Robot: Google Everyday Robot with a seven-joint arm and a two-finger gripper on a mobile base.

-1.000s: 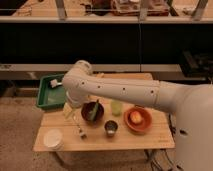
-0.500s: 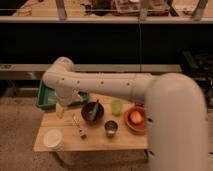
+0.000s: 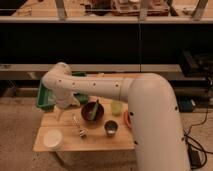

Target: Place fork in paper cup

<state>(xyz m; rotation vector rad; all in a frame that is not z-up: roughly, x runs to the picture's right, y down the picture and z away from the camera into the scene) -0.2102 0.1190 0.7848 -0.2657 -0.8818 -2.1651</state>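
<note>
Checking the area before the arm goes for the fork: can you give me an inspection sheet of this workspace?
Surface: wooden table, small, crowded.
Job's things: fork lying left of the dark bowl; paper cup upright at the front left corner, apart from the fork.
Clutter: green tray, green utensil in the dark bowl, light-green cup, steel cup, white brush-like tool, orange bowl partly behind the arm.
Grippers: gripper open, holding nothing, over the table's left part beside the tray.
Cables: black cable on the floor, right.
Surroundings: dark shelving behind.
</note>
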